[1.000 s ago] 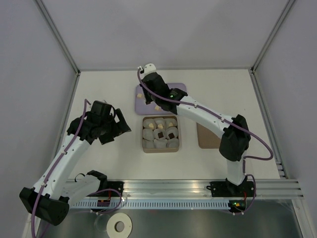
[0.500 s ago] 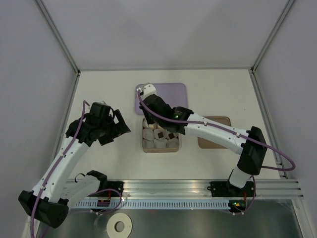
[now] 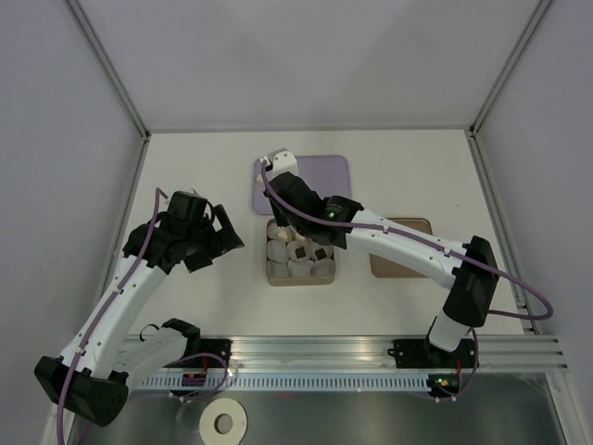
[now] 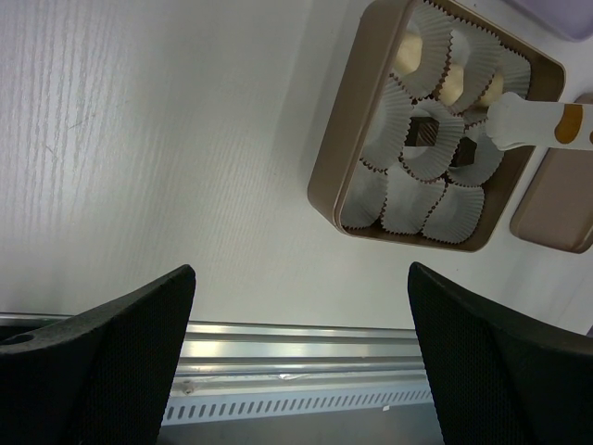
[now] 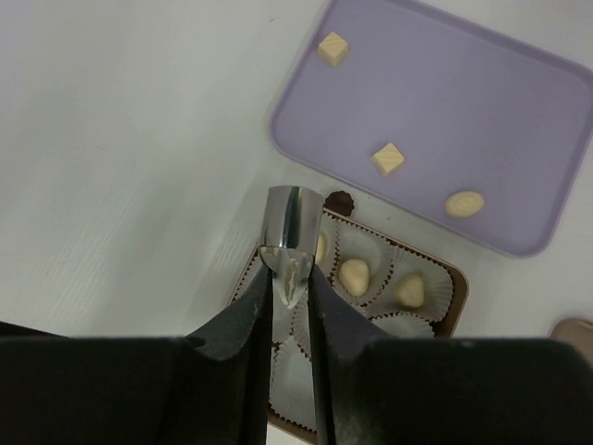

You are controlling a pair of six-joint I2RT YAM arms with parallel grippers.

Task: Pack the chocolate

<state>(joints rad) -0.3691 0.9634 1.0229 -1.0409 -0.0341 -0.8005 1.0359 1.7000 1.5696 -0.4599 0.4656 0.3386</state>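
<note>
A tan box holds several white paper cups. Cream chocolates lie in its back cups, and dark chocolates in two middle cups. Three more cream pieces lie on the purple tray behind the box. My right gripper is shut on a shiny metal tool, whose tip hangs over the box's back left corner. I cannot tell whether the tool holds a piece. My left gripper is open and empty, above the table left of the box.
The flat brown lid lies right of the box. A small dark chocolate sits between the tray and the box. A metal rail runs along the near edge. Grey walls enclose the table.
My right arm has drawn back from over the purple tray to over the box's back left corner, with the tool still in its grip. The left arm has barely moved.
</note>
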